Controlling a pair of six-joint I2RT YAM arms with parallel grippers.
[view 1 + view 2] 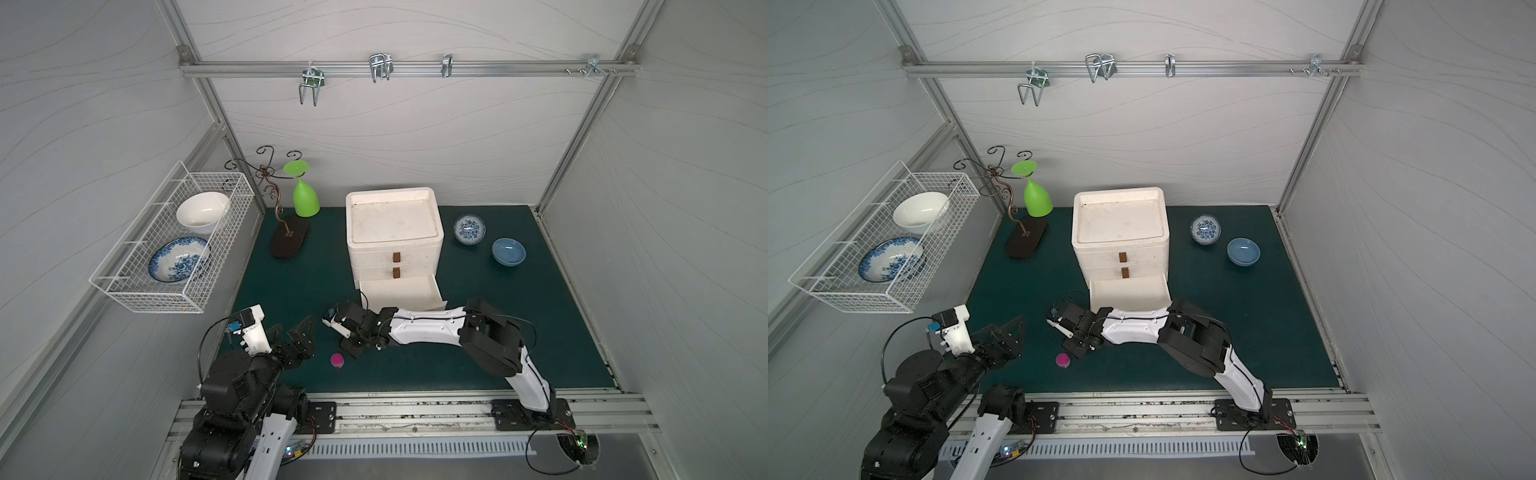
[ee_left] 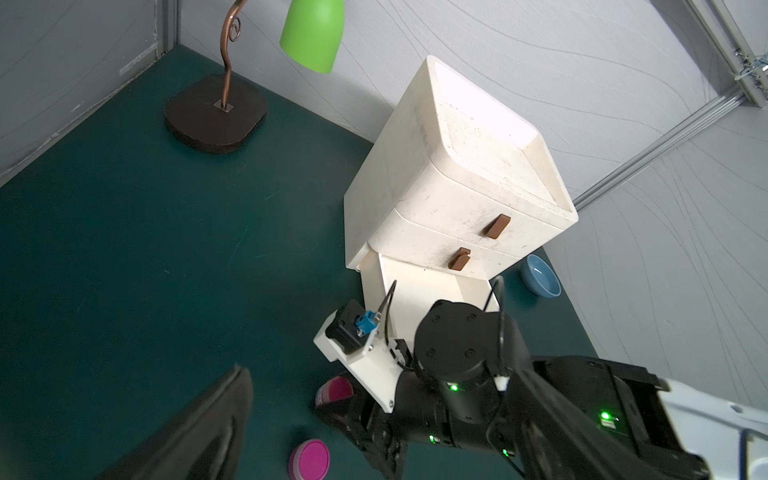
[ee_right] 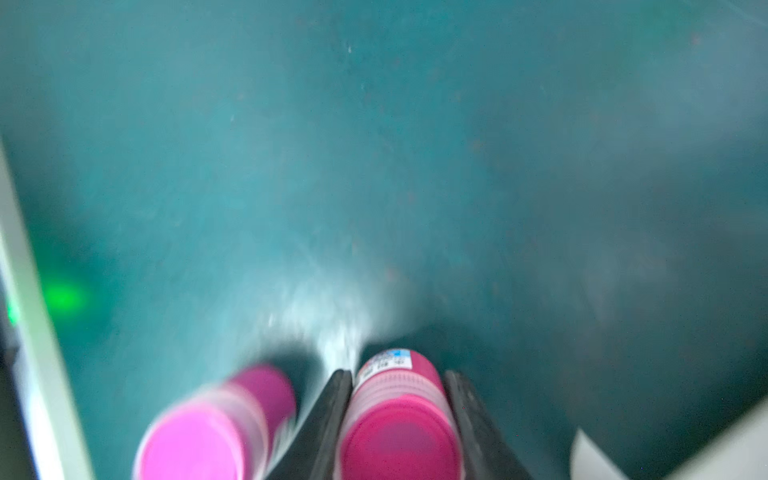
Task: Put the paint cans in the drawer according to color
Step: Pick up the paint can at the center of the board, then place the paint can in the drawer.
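Pinching a magenta can point(image 3: 399, 415) between the fingers of the right gripper point(image 3: 398, 374), snug on both sides.
Looks light, stiff and slick — prone to roll, so best held across the ribbed body under the lid, as here. Sits low at the green mat point(image 1: 291, 270) near the open bottom drawer point(image 1: 397, 293), second magenta can point(image 1: 337, 360) just beside; left gripper point(image 1: 293, 326) spread wide, empty.
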